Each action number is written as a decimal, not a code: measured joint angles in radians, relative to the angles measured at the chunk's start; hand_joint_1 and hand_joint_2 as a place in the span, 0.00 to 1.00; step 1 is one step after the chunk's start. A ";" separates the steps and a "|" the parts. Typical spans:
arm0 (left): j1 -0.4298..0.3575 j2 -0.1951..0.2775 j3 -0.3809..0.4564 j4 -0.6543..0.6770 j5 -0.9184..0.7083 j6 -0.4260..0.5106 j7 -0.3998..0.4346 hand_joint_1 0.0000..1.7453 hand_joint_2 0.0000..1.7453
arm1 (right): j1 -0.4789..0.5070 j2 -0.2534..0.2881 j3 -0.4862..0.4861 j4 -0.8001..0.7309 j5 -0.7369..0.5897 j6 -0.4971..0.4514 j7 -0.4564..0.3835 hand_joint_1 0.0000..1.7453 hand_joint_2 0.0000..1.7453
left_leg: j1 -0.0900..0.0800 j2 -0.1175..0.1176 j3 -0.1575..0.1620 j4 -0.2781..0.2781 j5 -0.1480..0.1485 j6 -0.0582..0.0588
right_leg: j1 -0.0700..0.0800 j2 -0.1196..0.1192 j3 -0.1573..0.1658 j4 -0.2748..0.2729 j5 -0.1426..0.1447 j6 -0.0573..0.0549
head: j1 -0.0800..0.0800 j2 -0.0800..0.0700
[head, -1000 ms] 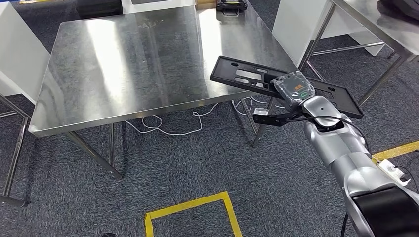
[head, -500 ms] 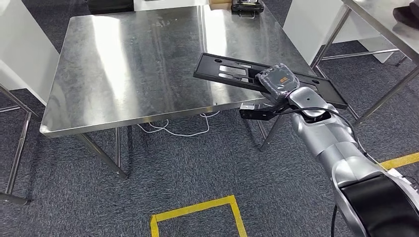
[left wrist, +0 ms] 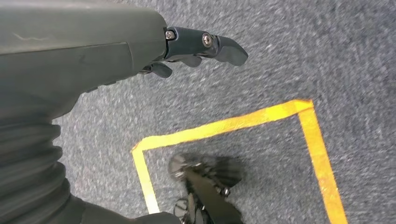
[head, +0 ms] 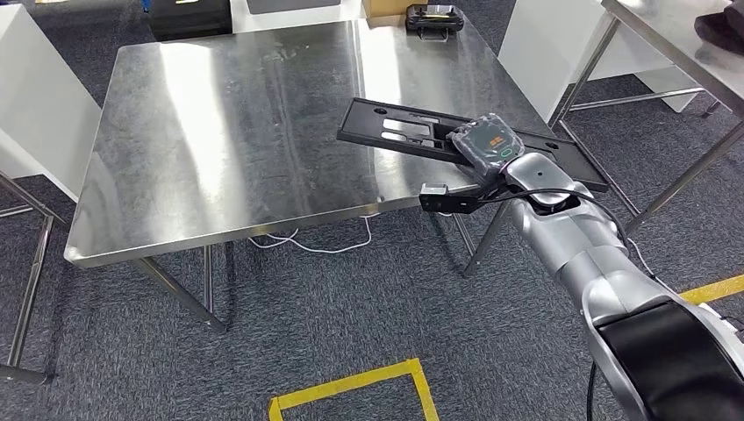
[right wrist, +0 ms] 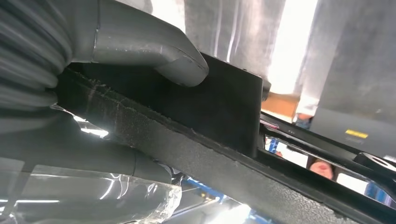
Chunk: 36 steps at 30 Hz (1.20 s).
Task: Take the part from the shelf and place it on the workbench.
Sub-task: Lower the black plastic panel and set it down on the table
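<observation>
Nearest, at six o'clock in the head view, a yellow tape corner [head: 351, 386] marks the grey carpet [head: 351, 298]. The left wrist view looks down on that same tape angle [left wrist: 224, 126]; the left hand [left wrist: 196, 46] hangs above the carpet with its dark fingers [left wrist: 224, 46] loosely extended and nothing between them.

At four o'clock the silver right arm [head: 579, 246] rises from the lower corner toward the workbench [head: 219, 140]. The right hand [head: 491, 149], wrapped in clear film, grips the part [head: 395, 132], a long flat black plate with slots. In the right wrist view the thick thumb [right wrist: 154, 51] presses on one face of the part [right wrist: 224, 107] and the fingers [right wrist: 84, 158] clamp the other.

The part lies tilted across the bench's near right corner at about two o'clock: its left end is over the steel top, its right end [head: 579, 167] overhangs the edge above the carpet. Whether it touches the steel I cannot tell.

The bench's near edge [head: 228, 232] runs from nine toward three o'clock, and a wide bare stretch of steel spreads left of the part toward ten o'clock. A white cable [head: 307, 241] trails under the bench. At twelve o'clock a black device [head: 436, 15] sits at the far edge; at two o'clock a second steel table [head: 667, 44] stands apart, an aisle of carpet between.
</observation>
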 joint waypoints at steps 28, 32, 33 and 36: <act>0.002 -0.006 0.008 0.006 -0.016 0.001 -0.010 0.00 1.00 | -0.009 -0.033 0.017 0.041 -0.027 0.013 -0.006 1.00 1.00 | -0.026 -0.009 -0.002 0.122 -0.135 0.036 | 0.023 -0.010 -0.016 -0.019 0.030 -0.028 | 0.001 0.000; 0.003 -0.001 0.008 0.009 -0.014 -0.001 -0.009 0.00 1.00 | -0.012 -0.011 0.022 0.041 -0.023 -0.003 0.018 1.00 1.00 | 0.009 0.004 0.035 -0.062 0.027 -0.019 | 0.009 0.002 -0.001 0.004 -0.001 0.006 | -0.002 0.000; 0.001 -0.001 0.009 0.009 -0.013 -0.002 -0.008 0.00 1.00 | -0.014 -0.006 0.023 0.040 -0.023 -0.005 0.022 1.00 1.00 | 0.010 0.003 0.047 -0.093 0.031 -0.018 | 0.012 0.004 -0.003 0.012 -0.008 0.015 | -0.004 0.000; -0.006 0.003 0.011 0.008 -0.008 -0.003 -0.009 0.00 1.00 | -0.016 0.002 0.027 0.037 -0.016 -0.006 0.031 1.00 1.00 | -0.002 -0.004 0.060 -0.116 0.002 0.019 | 0.021 0.005 -0.016 0.020 -0.018 0.030 | -0.004 0.000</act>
